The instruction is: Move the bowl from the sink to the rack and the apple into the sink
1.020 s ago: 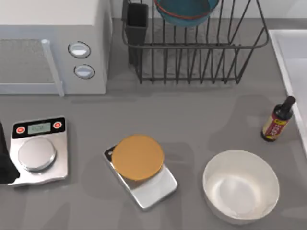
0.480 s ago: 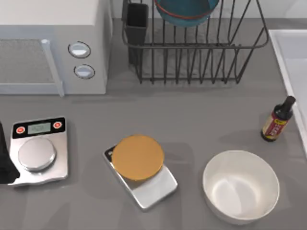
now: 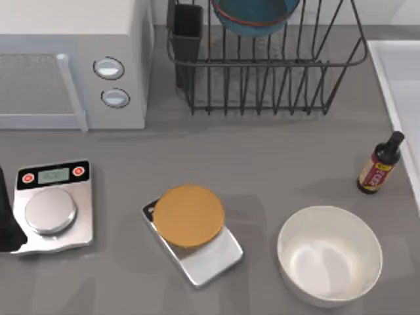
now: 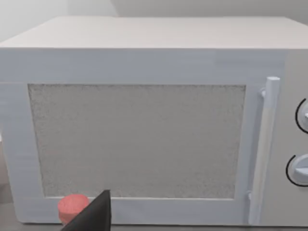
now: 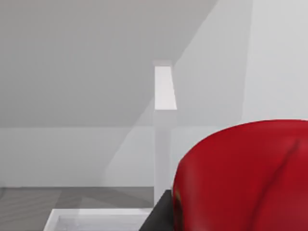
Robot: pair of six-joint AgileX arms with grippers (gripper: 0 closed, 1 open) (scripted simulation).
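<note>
The left gripper (image 3: pixel 5 226) is a black shape at the table's left edge; I cannot tell if it is open or closed. Just right of it lies a flat steel scale (image 3: pixel 52 207) with a round pan. Beyond it stands a boxy white microwave (image 3: pixel 72 39) with a grainy door and a bar handle. Further right of this gripper a second steel scale (image 3: pixel 210 252) carries a matte orange disc (image 3: pixel 189 215). Behind it, far from both grippers, the black wire rack (image 3: pixel 262 85) holds the round teal bowl (image 3: pixel 252 16) between its prongs, next to a dark square cup (image 3: pixel 188 29). Toward the right side sit a smooth white bowl (image 3: pixel 329 256) and a small dark bottle (image 3: pixel 377 167), near the pale sink (image 3: pixel 387 72) with its raised rim. In the right wrist view, the right gripper (image 5: pixel 166 211) is clamped on the glossy red apple (image 5: pixel 245 178), held above the sink's rim.
</note>
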